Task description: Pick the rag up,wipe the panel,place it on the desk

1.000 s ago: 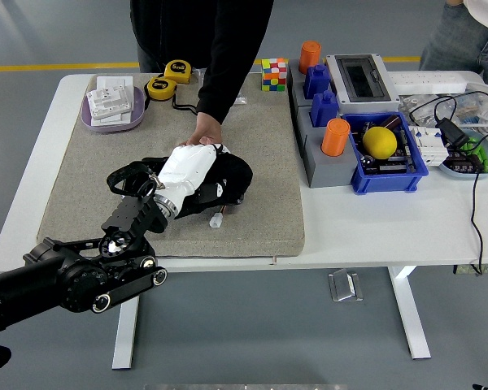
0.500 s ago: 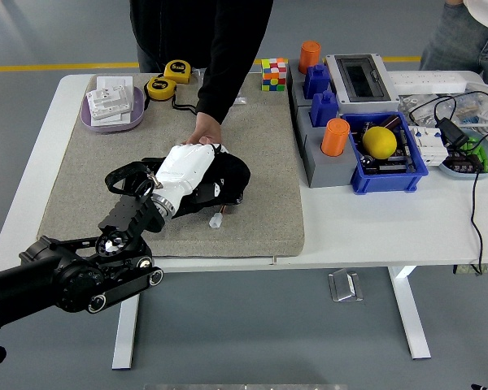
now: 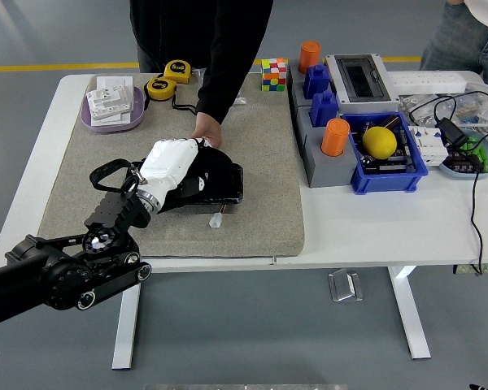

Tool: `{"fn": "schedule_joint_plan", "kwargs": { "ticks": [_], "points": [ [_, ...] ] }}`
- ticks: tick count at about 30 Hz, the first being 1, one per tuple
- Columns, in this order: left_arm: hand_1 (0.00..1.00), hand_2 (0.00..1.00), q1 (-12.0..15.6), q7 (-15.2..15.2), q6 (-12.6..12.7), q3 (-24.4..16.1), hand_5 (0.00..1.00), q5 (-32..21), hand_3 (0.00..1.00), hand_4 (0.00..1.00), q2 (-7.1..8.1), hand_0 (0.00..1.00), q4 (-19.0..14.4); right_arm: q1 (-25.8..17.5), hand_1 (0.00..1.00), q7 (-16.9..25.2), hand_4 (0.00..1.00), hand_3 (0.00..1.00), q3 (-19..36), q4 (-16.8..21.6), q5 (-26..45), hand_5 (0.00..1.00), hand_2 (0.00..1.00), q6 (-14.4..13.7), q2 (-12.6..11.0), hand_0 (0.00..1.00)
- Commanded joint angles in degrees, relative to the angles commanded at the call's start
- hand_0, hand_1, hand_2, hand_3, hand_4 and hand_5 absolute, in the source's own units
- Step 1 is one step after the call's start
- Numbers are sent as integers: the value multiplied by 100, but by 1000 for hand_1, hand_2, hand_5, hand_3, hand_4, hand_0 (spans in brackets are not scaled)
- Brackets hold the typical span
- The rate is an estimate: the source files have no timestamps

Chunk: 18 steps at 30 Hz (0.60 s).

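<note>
Stage: wiping, judged mid-task | left hand [image 3: 172,161] pressed flat on black rag [image 3: 215,175], grip unclear | rag on panel [image 3: 228,188], mat [image 3: 260,154] centre | person's hand [image 3: 205,135] steadying far edge | remaining: set rag on desk [image 3: 374,223]

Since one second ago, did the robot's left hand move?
Yes. The left hand slid left over the gray mat, away from the orange cylinder.

No legible text; tape measure [image 3: 179,69] label too small.

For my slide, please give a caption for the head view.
Robot's left hand presses a black rag on the dark panel while a person's hand steadies it.
</note>
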Motion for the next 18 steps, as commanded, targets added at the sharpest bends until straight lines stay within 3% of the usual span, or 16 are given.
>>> {"fn": "schedule_joint_plan", "kwargs": {
  "ticks": [18],
  "points": [
    [152,479,201,3,-34,-369,2,119,449,285,398,192,27,-73,566,-6,997,592,185,-45,-27,540,700,-1,66,755]
  ]
}}
